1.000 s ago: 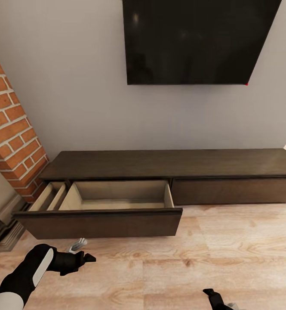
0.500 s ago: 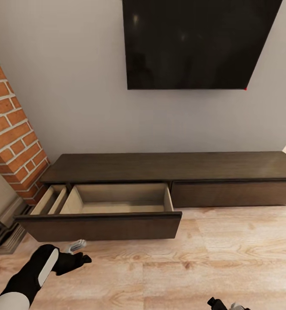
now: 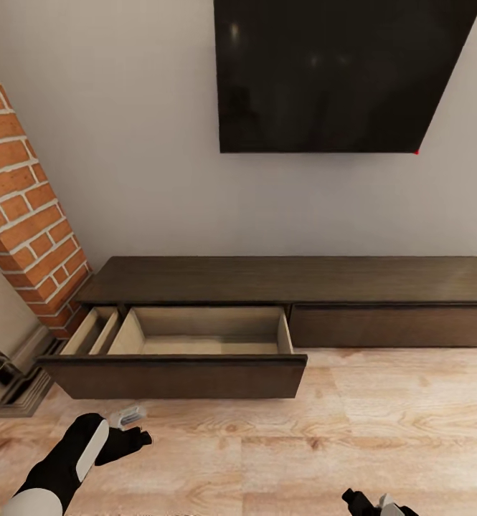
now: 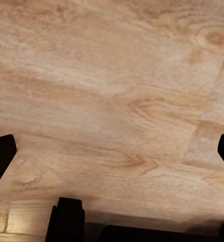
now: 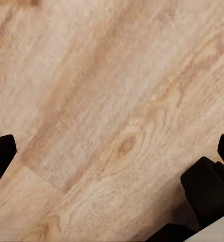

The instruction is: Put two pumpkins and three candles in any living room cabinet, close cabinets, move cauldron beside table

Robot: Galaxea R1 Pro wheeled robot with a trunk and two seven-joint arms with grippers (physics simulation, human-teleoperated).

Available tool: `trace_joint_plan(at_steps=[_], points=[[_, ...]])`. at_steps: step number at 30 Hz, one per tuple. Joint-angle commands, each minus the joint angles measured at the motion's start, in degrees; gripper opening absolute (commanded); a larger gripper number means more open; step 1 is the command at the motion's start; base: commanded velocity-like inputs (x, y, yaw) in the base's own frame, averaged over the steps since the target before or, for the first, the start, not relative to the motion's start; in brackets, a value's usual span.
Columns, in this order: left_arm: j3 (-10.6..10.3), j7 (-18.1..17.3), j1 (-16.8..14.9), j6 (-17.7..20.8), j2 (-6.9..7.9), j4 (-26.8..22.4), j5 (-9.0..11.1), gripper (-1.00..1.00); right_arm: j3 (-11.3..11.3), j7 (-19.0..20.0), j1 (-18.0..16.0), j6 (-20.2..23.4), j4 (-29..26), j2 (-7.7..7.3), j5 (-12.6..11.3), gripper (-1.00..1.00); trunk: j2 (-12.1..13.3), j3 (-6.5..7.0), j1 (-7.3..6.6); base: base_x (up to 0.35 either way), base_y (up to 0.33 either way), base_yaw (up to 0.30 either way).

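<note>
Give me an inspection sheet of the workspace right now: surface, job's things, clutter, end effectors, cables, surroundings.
Surface: pale wood floor.
Job's things: cabinet, left drawer pulled out, nothing seen inside the visible part; right drawer shut.
Clutter: nothing seen.
End effectors: left end effector open, holding nothing, low before the open drawer; right end effector open over the floor.
Cables: nothing seen.
Surroundings: black screen on the grey wall, brick column.
</note>
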Motion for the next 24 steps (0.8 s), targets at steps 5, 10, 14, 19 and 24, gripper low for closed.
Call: trace_joint_plan(at_steps=[5, 10, 14, 19, 24], points=[[-0.18, 0.13, 0.0, -0.15, -0.07, 0.03, -0.36, 1.0, 0.04, -0.05, 0.0, -3.47, -0.09, 0.01, 0.04, 1.0, 0.0, 0.0, 0.0, -0.042, -0.033, 0.269], [-0.22, 0.16, 0.0, -0.08, -0.09, 0.04, -0.44, 1.0, 0.1, -0.06, 0.0, -4.07, -0.1, 0.02, 0.05, 1.0, 0.0, 0.0, 0.0, -0.196, -0.16, 0.285], [-0.22, 0.16, 0.0, -0.07, -0.09, 0.04, -0.47, 1.0, 0.13, 0.01, 0.0, -4.14, -0.1, 0.02, 0.05, 1.0, 0.0, 0.0, 0.0, -0.224, -0.209, 0.288], [-0.22, 0.16, 0.0, -0.07, -0.09, 0.04, -0.48, 1.0, 0.13, 0.03, 0.0, -4.16, -0.1, -0.05, 0.05, 1.0, 0.0, 0.0, 0.0, -0.209, -0.228, 0.288], [-0.26, 0.16, 0.0, -0.14, -0.1, 0.08, -0.48, 1.0, 0.13, 0.05, 0.0, -4.16, -0.1, -0.07, 0.05, 1.0, 0.0, 0.0, 0.0, -0.245, -0.185, 0.288]])
